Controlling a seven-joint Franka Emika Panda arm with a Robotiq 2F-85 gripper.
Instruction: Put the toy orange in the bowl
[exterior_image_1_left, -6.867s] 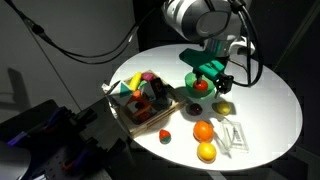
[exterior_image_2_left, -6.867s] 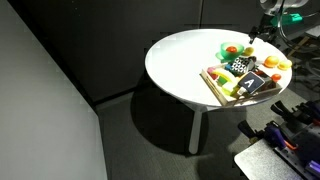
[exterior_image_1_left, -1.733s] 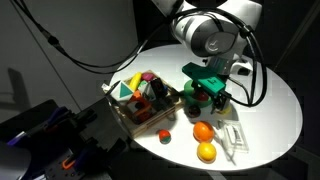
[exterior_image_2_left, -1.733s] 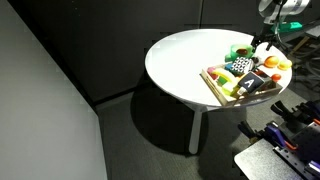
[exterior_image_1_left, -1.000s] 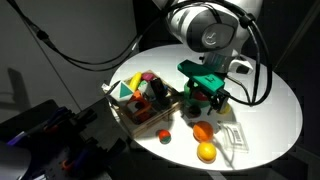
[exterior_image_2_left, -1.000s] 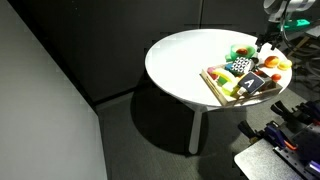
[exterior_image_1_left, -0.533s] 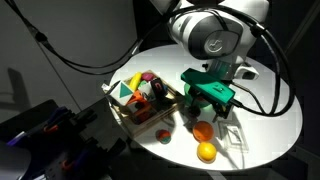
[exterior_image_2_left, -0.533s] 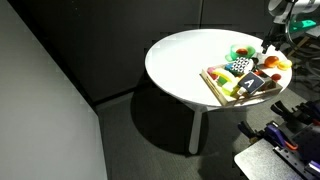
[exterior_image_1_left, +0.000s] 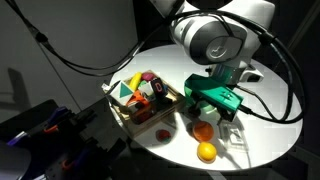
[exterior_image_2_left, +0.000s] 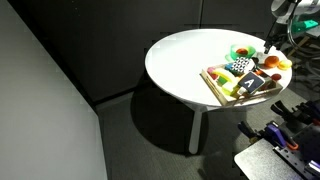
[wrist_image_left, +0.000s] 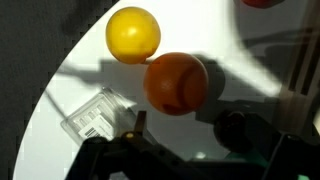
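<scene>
The toy orange (wrist_image_left: 177, 83) lies on the white table, right beside a yellower ball (wrist_image_left: 133, 33). In an exterior view the toy orange (exterior_image_1_left: 203, 131) sits just below my green gripper (exterior_image_1_left: 210, 118). In the wrist view my gripper (wrist_image_left: 185, 135) is open, with its dark fingers apart on either side of the orange and not touching it. The green bowl (exterior_image_2_left: 240, 51) shows in both exterior views at the table's far side. The gripper partly hides it in one of them.
A wooden tray (exterior_image_1_left: 125, 108) of mixed toys stands beside the gripper. A clear plastic pack (wrist_image_left: 95, 117) lies close to the two balls. The yellower ball (exterior_image_1_left: 206, 152) lies near the table's front edge. A small red toy (exterior_image_1_left: 163, 134) lies in front of the tray.
My gripper has moved away from the bowl toward the table's front edge. It now hangs over the toy orange. The orange and the yellower ball have not moved.
</scene>
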